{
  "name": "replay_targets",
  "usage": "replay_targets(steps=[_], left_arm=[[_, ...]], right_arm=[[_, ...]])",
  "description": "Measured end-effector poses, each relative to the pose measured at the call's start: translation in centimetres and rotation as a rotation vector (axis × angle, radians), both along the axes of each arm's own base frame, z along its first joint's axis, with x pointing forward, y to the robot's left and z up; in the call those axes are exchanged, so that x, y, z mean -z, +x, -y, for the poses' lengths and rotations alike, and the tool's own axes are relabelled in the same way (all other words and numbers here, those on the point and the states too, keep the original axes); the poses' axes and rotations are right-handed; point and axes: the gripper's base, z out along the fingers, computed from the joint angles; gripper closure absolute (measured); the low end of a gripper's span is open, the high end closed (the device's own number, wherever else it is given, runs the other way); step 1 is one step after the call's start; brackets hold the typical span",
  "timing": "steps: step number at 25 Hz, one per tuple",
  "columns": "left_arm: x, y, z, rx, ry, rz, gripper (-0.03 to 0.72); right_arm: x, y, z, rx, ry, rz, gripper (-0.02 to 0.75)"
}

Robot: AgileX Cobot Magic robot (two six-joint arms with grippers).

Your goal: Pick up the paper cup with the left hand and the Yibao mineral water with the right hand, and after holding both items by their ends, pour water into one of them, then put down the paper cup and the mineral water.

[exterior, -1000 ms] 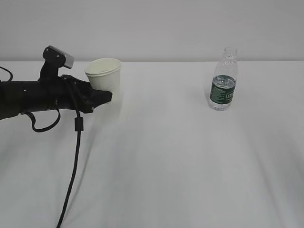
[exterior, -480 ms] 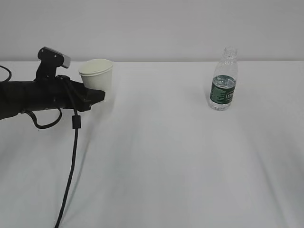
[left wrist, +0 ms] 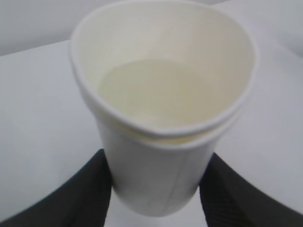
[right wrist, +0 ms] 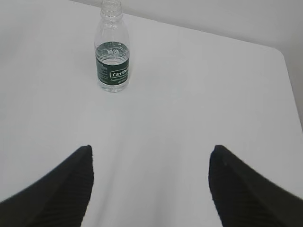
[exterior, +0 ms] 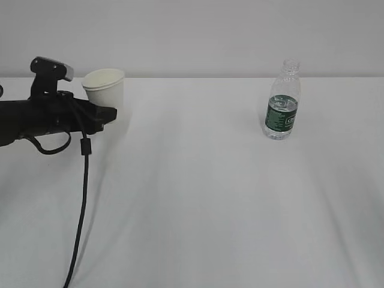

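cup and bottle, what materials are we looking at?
Paper cup: looks like matte white paper, with a rolled rim and a faint side seam. Yibao mineral water: likely clear glossy plastic, see-through ribbed wall, green label band, probably film.

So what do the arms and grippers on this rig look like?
The left arm is matte black and chunky, with a small grey-topped camera block on the wrist and a black cable hanging to the table. The left gripper and right gripper have broad, dark, finely textured fingers. No markings visible.
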Motion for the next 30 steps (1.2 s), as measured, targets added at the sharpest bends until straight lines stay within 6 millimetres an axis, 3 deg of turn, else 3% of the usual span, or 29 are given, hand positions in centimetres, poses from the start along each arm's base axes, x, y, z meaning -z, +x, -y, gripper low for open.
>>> replay_targets(steps=[10, 24, 30], left_arm=[[0.1, 0.5, -2.3, -0.099, -0.015, -0.008, 0.294], [2.4, 0.9, -2.9, -0.173, -0.016, -0.035, 0.294], [2.4, 1.1, -3.1, -0.193, -0.008, -0.012, 0.294]], right_arm=[[0.1, -0.1, -0.1, 0.001, 0.02, -0.011, 0.163], [0.4, -0.3, -0.1, 0.004, 0.023, -0.052, 0.163], [0.4, -0.3, -0.2, 0.004, 0.04, -0.056, 0.163]])
